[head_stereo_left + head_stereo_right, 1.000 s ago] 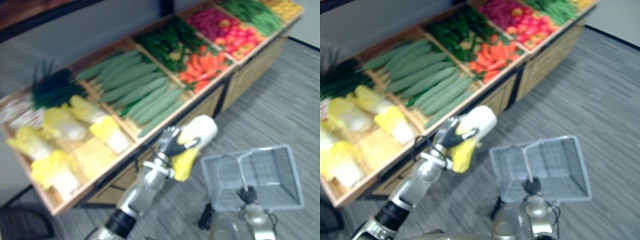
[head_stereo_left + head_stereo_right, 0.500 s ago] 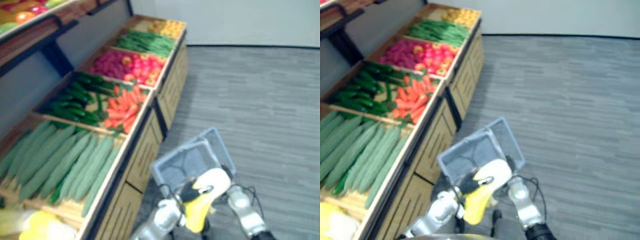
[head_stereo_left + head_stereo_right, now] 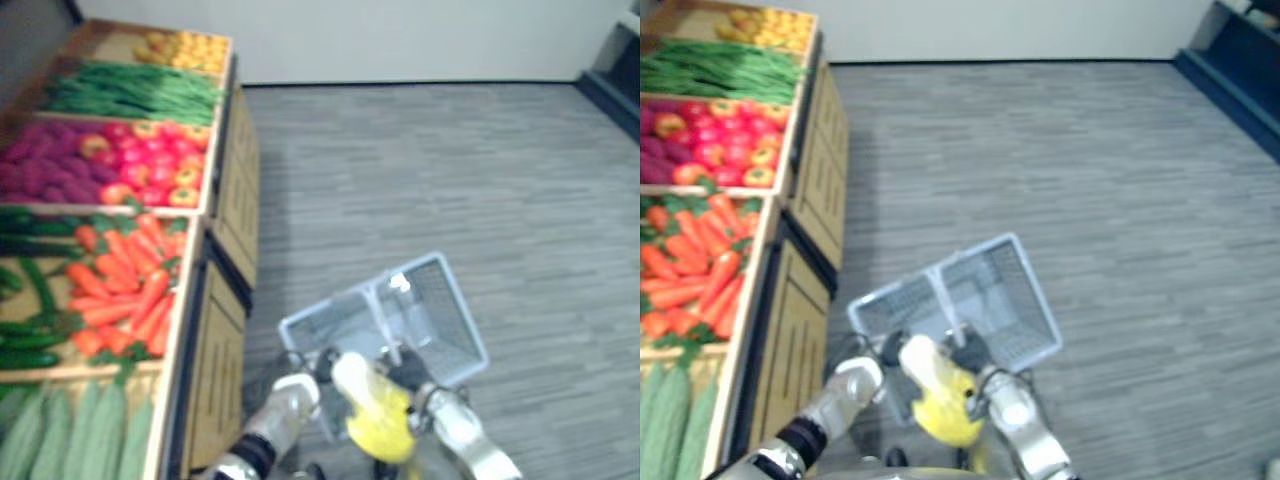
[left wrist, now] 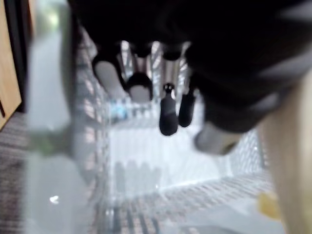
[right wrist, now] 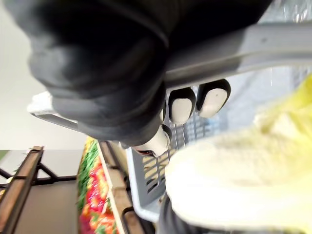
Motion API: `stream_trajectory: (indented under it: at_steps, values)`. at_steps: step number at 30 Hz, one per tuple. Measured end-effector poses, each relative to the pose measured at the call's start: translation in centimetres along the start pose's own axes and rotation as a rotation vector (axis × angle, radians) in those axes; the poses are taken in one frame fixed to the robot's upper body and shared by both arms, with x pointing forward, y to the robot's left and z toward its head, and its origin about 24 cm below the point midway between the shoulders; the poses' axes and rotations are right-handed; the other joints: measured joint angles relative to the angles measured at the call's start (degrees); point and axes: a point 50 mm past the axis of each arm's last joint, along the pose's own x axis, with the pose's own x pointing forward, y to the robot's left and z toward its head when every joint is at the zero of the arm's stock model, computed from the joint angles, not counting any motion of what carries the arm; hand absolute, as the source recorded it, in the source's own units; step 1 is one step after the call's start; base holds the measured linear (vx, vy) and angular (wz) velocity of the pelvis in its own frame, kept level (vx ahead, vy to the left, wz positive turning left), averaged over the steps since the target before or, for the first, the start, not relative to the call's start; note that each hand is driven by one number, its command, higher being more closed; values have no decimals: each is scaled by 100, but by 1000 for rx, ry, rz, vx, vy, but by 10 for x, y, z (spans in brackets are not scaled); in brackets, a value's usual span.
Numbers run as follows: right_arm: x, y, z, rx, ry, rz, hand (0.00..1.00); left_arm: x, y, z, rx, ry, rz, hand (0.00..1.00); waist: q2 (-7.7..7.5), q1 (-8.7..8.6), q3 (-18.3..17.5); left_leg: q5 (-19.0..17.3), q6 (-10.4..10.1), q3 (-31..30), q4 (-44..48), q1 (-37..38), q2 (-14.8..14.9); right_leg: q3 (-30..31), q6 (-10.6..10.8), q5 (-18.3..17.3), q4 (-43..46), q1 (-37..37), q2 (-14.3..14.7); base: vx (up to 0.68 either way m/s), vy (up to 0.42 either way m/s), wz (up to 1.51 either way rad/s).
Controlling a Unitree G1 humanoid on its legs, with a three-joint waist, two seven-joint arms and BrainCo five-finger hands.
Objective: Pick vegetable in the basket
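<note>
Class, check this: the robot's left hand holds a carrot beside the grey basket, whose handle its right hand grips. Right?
No: the left hand holds a yellow-white cabbage, not a carrot, as the left eye view shows. The rest stands: beside the grey basket, right hand on its handle.

The vegetable is a napa cabbage (image 3: pixel 378 415) with a pale white stalk end and crinkled yellow leaves. The left hand (image 4: pixel 168 114) holds it tilted, stalk end up, at the near rim of the basket (image 3: pixel 445 305). The basket is grey mesh, rectangular and empty inside. It hangs tilted by its handle (image 5: pixel 234 46), which the right hand (image 5: pixel 181 106) grips.
</note>
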Motion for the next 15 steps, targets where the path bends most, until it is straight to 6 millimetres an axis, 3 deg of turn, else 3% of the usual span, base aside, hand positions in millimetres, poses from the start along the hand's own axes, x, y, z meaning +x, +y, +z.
stream_trajectory:
  at_steps: [3,4,5,6,8,11,14,15]
  values:
    - [-1,-4,5,133,-39,-2,100,4,3,-5,46,28,10,0,44,-33,37,-196,-221,-29,104,20,341,4,146,54,-842,-130,-69,217,-178,-7]
    - [-1,-2,4,177,-38,12,100,3,2,-8,53,48,7,0,35,-26,33,-315,-398,-23,209,38,498,127,288,302,-1552,-108,-11,277,-284,3]
    - [-5,3,2,239,-41,21,100,2,-1,-13,85,62,-4,0,-122,-3,-6,-451,-594,-43,316,113,524,277,364,1236,-2191,39,-54,301,-303,-4]
    - [-5,4,3,258,-46,30,100,1,-4,-17,78,86,-10,0,20,-1,69,-530,-703,-42,347,212,634,219,335,1223,-2120,99,60,314,-283,-11]
    - [-8,4,7,310,-65,54,100,1,-12,-13,65,100,-31,0,323,-31,84,-494,-714,55,499,199,998,199,148,1031,-2033,137,407,296,-266,-33]
    - [-11,1,5,334,-60,51,100,1,-13,-14,19,110,-17,0,345,-108,95,-463,-727,-29,1027,143,1276,126,49,684,-1867,286,593,247,-248,1]
    - [-15,4,0,378,-41,64,100,-4,-13,-15,-68,137,36,0,435,-68,140,-266,-583,-619,3245,-657,1748,-10,-105,327,-1926,772,816,211,-207,7]
    - [-16,3,-2,376,-30,62,100,-8,-14,-16,-106,146,54,0,523,27,194,196,-414,-820,4148,-1042,1950,-12,-179,256,-1973,986,929,233,-108,-4]
